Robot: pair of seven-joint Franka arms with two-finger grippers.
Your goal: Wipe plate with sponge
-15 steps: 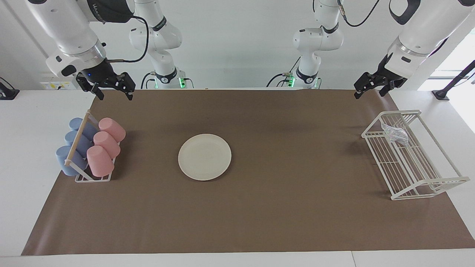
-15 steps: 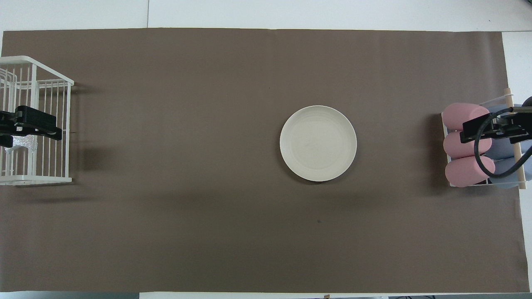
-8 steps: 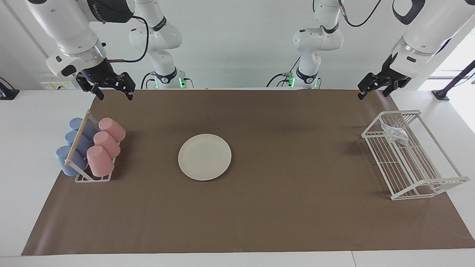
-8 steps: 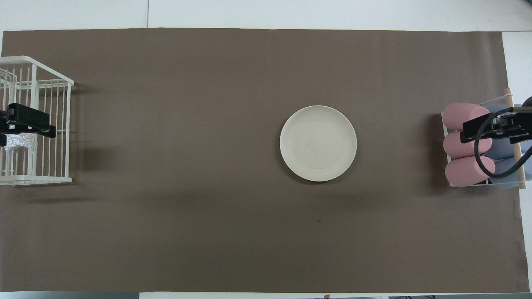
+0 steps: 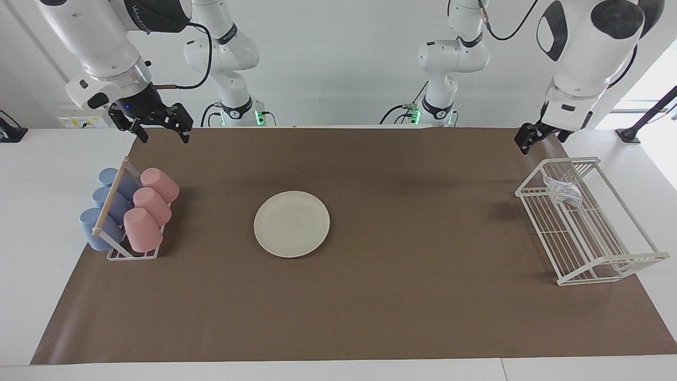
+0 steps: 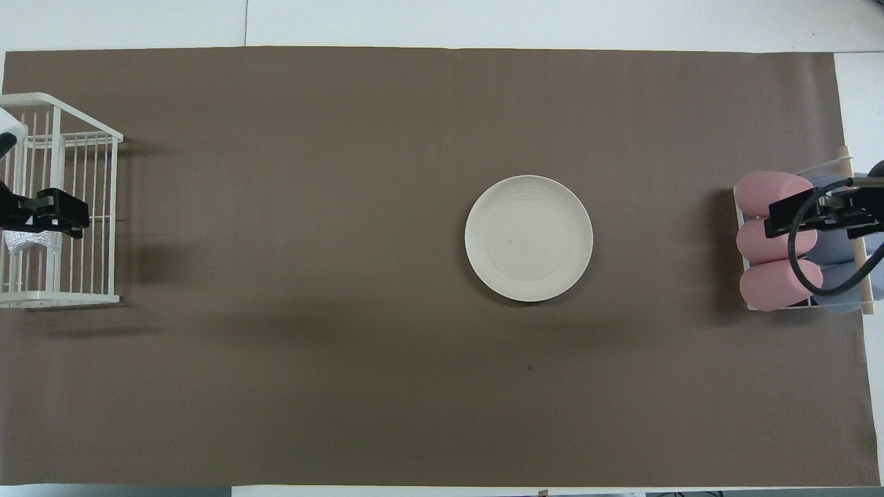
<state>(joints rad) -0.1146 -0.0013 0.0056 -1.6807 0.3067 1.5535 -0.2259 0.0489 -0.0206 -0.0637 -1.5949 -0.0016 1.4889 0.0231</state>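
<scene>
Since the earlier frames only the left arm has been moved: its wrist has been turned to point nearly straight down, and the left gripper [image 5: 530, 142] has been drawn in over the robots' end of the wire rack [image 5: 629, 259]. Nothing else has been shifted.

A brown mat [image 5: 402, 296] is spread over the white table [image 5: 31, 222]. At the left arm's end the rack is set, and at the right arm's end a cup rack [image 5: 129, 254] loaded with pink cups [image 5: 143, 228] and blue cups [image 5: 95, 228] lying tilted.

The plate [image 5: 291, 224] is laid flat on the mat, between the two racks and nearer the cup rack, well apart from both grippers. The sponge [image 5: 564, 191] is lodged in the wire rack, at the end nearer the robots.

From the facing view the arms' full height is given: both grippers are seen hanging clear above the table, touching nothing. From the overhead view this height is lost; there the left gripper [image 6: 52, 212] is laid across the rack and part of the sponge [image 6: 31, 240] is covered, while the right gripper [image 6: 818, 215] is laid across the cups.

The right arm is held waiting, bent down from its shoulder, with the right gripper [image 5: 161, 133] over the mat, just short of the cup rack. Its jaws are spread wide and nothing is held. The left jaws are seen edge-on; they are taken as wide apart too, and empty.
</scene>
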